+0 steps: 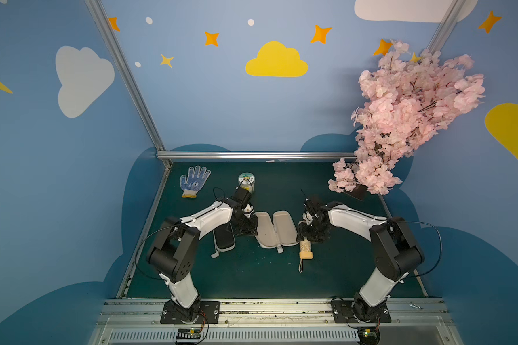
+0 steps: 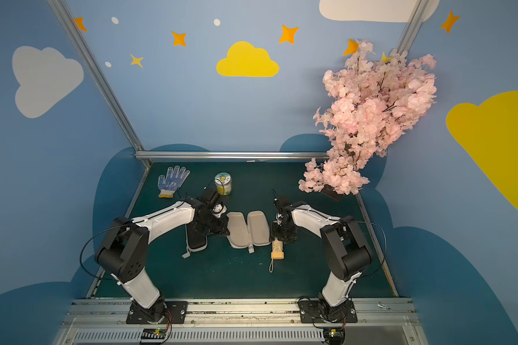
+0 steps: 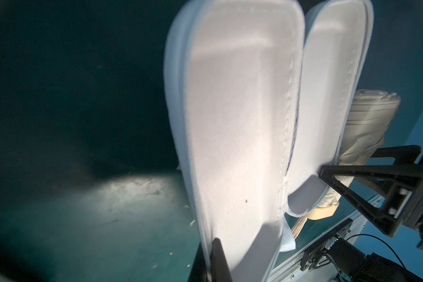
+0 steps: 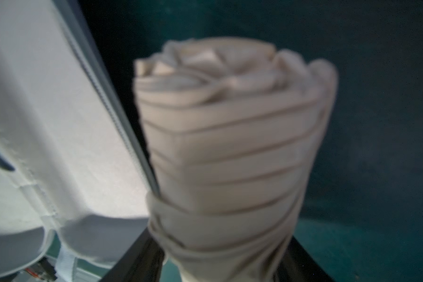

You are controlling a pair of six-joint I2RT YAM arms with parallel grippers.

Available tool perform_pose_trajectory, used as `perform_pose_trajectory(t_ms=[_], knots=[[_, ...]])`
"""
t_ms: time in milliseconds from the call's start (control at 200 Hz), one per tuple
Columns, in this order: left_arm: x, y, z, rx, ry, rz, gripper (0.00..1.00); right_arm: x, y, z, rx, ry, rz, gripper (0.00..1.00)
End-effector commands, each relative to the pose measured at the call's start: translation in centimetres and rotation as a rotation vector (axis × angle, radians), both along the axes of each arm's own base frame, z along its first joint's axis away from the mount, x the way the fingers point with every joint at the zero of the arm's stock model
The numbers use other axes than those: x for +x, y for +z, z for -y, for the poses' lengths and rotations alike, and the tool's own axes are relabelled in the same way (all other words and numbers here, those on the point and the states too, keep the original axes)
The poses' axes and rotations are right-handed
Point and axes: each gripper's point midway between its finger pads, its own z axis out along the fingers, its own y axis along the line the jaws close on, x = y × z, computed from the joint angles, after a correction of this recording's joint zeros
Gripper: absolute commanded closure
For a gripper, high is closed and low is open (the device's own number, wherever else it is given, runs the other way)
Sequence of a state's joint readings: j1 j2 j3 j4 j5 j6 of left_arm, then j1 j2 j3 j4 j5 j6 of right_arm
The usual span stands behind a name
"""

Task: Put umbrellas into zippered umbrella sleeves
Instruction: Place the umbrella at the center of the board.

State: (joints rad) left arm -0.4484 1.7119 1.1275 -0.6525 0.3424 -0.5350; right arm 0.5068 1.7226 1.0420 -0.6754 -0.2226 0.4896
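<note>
A zippered umbrella sleeve (image 1: 277, 228) (image 2: 248, 228) lies spread open mid-table, its pale lining facing up. My left gripper (image 1: 251, 228) (image 3: 211, 244) is shut on the rim of its left half (image 3: 230, 122). A beige umbrella (image 1: 305, 249) (image 2: 277, 249) lies along the right half's outer edge, cream handle and wrist loop toward the front. My right gripper (image 1: 304, 236) (image 4: 220, 244) straddles the rolled fabric (image 4: 230, 146), jaws wide on either side of it. A black sleeve (image 1: 225, 239) lies closed, partly hidden under my left arm.
A blue-dotted white glove (image 1: 193, 180) and a small lidded jar (image 1: 246, 182) sit at the back left. A pink blossom branch (image 1: 401, 119) overhangs the back right corner. An aluminium rail (image 1: 266, 307) runs along the table's front edge.
</note>
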Motion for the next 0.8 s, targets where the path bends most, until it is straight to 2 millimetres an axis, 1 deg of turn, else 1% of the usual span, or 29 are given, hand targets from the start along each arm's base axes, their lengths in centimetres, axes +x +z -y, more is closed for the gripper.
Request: perform_pose_trajectory(t_ms=[0, 60, 105, 160, 225, 355, 466, 501, 536, 606, 646, 686, 716, 746, 791], knots=[[-0.4, -0.1, -3.0, 0.097, 0.014, 0.0, 0.96, -0.6, 1.5, 0.1, 0.048, 0.011, -0.018, 0.25], [-0.3, -0.2, -3.1, 0.092, 0.013, -0.002, 0.96, -0.7, 2.2, 0.3, 0.066, 0.018, -0.02, 0.22], [-0.3, -0.3, -3.1, 0.092, 0.013, -0.005, 0.96, -0.9, 2.3, 0.8, 0.051, 0.03, -0.021, 0.22], [-0.3, -0.2, -3.1, 0.09, 0.01, -0.003, 0.96, -1.2, 1.8, 1.7, -0.003, 0.044, -0.037, 0.22], [-0.2, -0.1, -3.3, 0.092, 0.009, -0.001, 0.96, -1.8, 0.7, 2.3, -0.044, 0.054, -0.061, 0.22], [-0.5, -0.3, -3.7, 0.113, 0.006, -0.012, 0.96, -2.4, -0.3, 1.4, -0.047, 0.066, -0.072, 0.21], [-0.5, -0.5, -4.3, 0.127, 0.021, -0.017, 0.96, -2.1, -0.7, 0.6, -0.057, 0.08, -0.064, 0.19], [-0.4, -0.5, -4.4, 0.128, 0.024, -0.019, 0.96, -1.9, -0.4, 0.2, -0.04, 0.085, -0.057, 0.19], [-0.3, -0.5, -4.6, 0.13, 0.031, -0.021, 0.96, -1.7, 0.3, -0.4, -0.005, 0.092, -0.042, 0.18], [-0.1, -0.5, -4.7, 0.132, 0.036, -0.02, 0.96, -1.2, 3.0, -1.7, 0.083, 0.101, 0.007, 0.16], [0.0, -0.6, -4.6, 0.131, 0.037, -0.021, 0.96, -0.9, 4.6, -1.8, 0.103, 0.096, 0.043, 0.15], [0.1, -0.7, -4.6, 0.133, 0.036, -0.023, 0.96, -0.6, 5.6, -1.2, 0.094, 0.081, 0.062, 0.15], [0.1, -0.7, -4.6, 0.134, 0.035, -0.026, 0.96, -0.5, 6.0, -0.4, 0.077, 0.065, 0.061, 0.15], [0.0, -0.9, -4.7, 0.137, 0.032, -0.031, 0.96, -0.4, 6.0, 0.5, 0.054, 0.046, 0.048, 0.15], [0.0, -1.0, -4.7, 0.139, 0.029, -0.034, 0.96, -0.6, 5.4, 2.0, 0.006, 0.022, 0.017, 0.15]])
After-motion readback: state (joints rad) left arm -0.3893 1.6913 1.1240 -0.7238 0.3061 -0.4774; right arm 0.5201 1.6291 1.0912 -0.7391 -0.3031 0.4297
